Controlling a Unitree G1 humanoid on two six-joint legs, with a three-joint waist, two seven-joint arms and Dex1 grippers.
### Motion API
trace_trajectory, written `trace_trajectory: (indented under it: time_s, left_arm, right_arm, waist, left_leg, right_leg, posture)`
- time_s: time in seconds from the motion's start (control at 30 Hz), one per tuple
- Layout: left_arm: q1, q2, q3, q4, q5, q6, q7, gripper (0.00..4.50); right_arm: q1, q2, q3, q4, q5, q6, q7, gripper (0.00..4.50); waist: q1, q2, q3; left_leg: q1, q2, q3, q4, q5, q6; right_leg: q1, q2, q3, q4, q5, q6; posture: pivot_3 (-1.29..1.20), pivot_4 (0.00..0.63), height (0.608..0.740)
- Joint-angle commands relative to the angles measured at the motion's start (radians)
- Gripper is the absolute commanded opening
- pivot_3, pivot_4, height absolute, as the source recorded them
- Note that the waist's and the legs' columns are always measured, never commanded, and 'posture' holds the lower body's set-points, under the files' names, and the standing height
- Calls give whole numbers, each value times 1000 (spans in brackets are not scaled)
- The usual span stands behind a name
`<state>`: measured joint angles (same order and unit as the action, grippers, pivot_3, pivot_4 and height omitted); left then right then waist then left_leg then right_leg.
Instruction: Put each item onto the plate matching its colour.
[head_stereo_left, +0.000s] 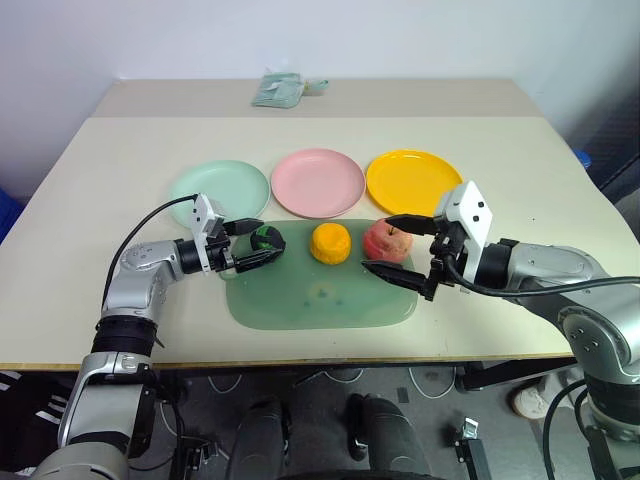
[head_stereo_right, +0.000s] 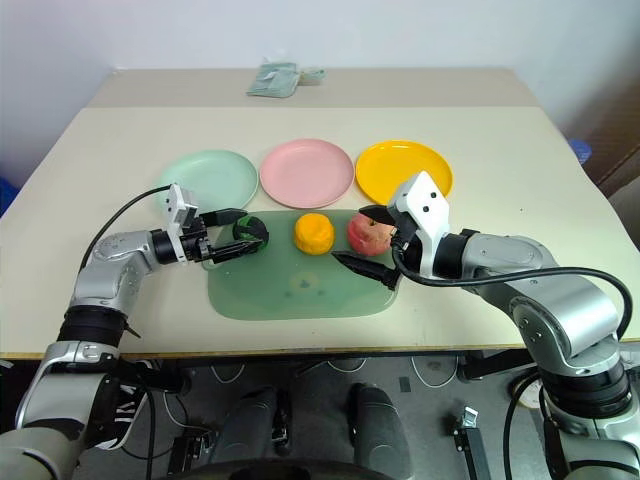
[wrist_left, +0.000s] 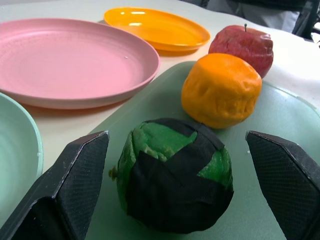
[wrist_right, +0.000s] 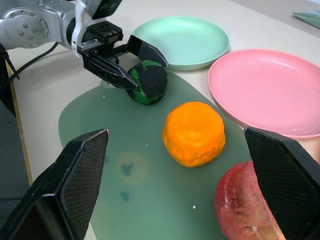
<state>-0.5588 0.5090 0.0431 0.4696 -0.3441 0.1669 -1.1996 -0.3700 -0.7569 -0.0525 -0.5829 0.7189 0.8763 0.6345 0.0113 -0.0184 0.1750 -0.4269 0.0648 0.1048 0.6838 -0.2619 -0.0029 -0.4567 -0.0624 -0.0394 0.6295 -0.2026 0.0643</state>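
meanwhile both spread grippers are at fruits, left gripper (head_stereo_left: 246, 245) around the ball (head_stereo_left: 268, 239), right gripper (head_stereo_left: 396, 245) above the apple (head_stereo_left: 386, 241).

Legible text, labels, brands, numbers, signs: none. No readable marking on any plate, fruit, the mat, the table or the robot arms.

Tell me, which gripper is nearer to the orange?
Right. The right gripper is above the apple beside the orange; the left gripper is around the green-and-black ball, slightly farther.
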Motion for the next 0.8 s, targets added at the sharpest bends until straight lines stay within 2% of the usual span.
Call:
trace_trajectory:
  time_s: [0.03,0.53,0.57,0.6,0.8]
  left_arm:
    - [-14,-8,-6,-22,-3,-6,-5,4500]
    - [-9,-7,-6,-51,-12,-1,-2,4500]
    - [-9,-6,-6,-51,-9,-2,1,3974]
    - [-9,-7,-5,-51,-1,-15,13,3676]
    - [-9,-3,2,-50,0,-50,9,3676]
  right_arm:
    - [-23,1,-20,-2,-6,-21,3,4407]
    - [-34,-5,-19,12,-18,-37,20,4407]
    - [-34,-6,-19,12,-19,-38,21,4500]
    - [-35,-7,-18,13,-22,-41,23,4500]
    - [-38,-5,-15,17,-33,-46,33,4500]
  waist:
    - [0,0,0]
    - [0,0,0]
    - [0,0,0]
    - [0,0,0]
    - [0,0,0]
  left_leg:
    - [0,0,0,0,0,0]
    - [0,0,0,0,0,0]
    - [0,0,0,0,0,0]
    - [0,0,0,0,0,0]
    - [0,0,0,0,0,0]
  right_leg:
    - [0,0,0,0,0,0]
    - [0,0,0,0,0,0]
    - [0,0,0,0,0,0]
    - [0,0,0,0,0,0]
    - [0,0,0,0,0,0]
  posture:
    - [0,150,740]
    - [0,150,740]
    - [0,150,740]
    - [0,150,740]
    - [0,150,740]
